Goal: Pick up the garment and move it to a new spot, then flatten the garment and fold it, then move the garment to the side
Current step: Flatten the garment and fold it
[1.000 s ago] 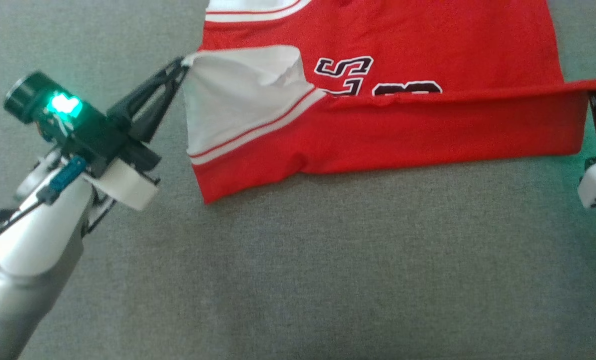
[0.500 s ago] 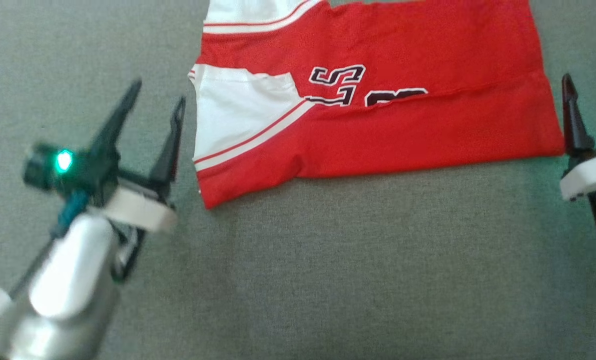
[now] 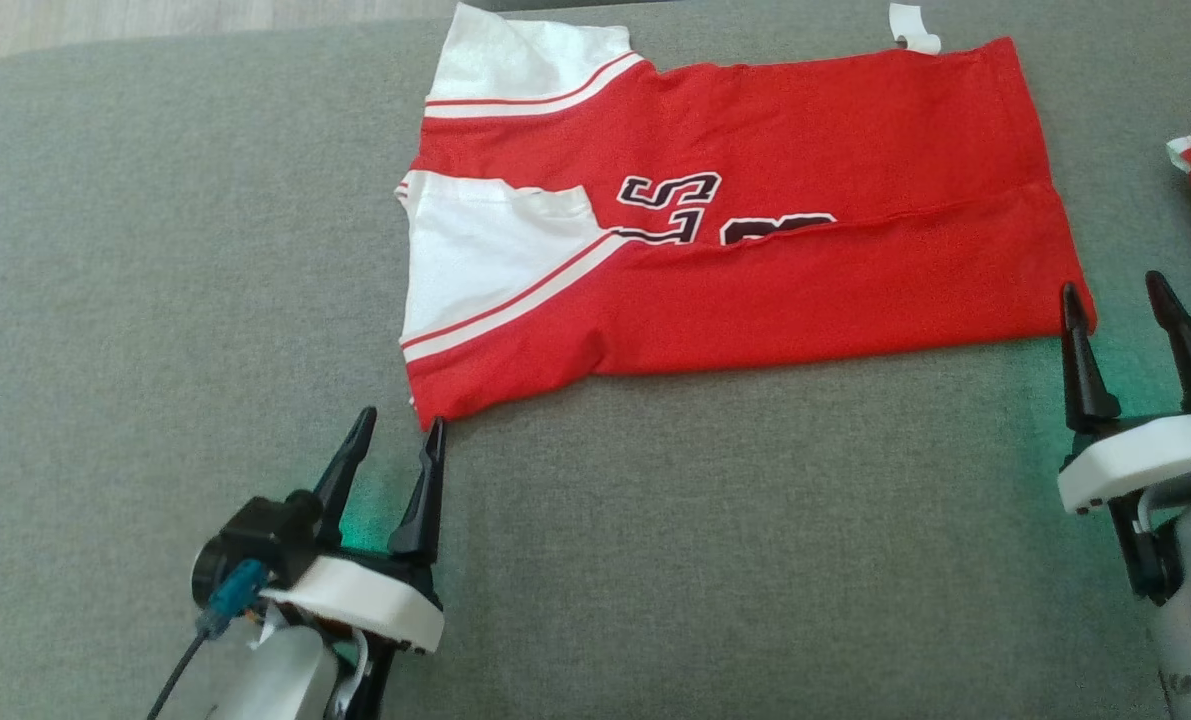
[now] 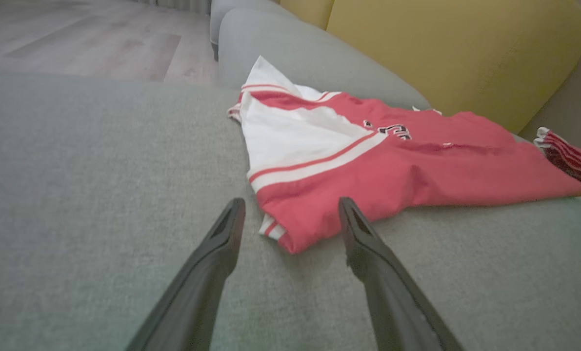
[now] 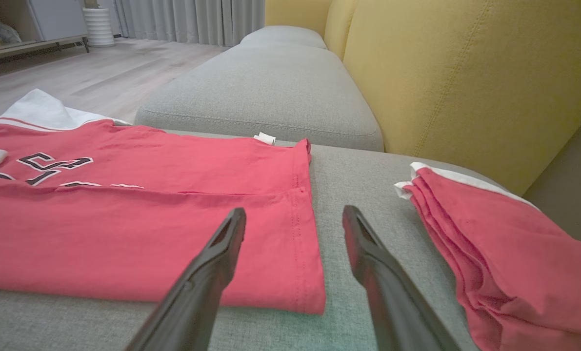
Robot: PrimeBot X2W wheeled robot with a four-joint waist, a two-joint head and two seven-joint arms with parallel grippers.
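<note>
As the left pincer (image 3: 402, 416) and right pincer (image 3: 1110, 281) gape empty, pinch the near corners of the jersey (image 3: 805, 290) (both layers). Lift evenly.

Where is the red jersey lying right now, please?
In the head view the jersey lies on the grey cushion, upper centre; the left gripper sits by its near left corner, the right gripper by its near right corner.

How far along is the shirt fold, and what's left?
Done: the shirt lies flat on the grey cushion, its near edge folded up over the lettering. In hand: nothing; the left gripper and right gripper hover at its near corners, jaws open. Left: probably more folding, then moving it to the side.
</note>
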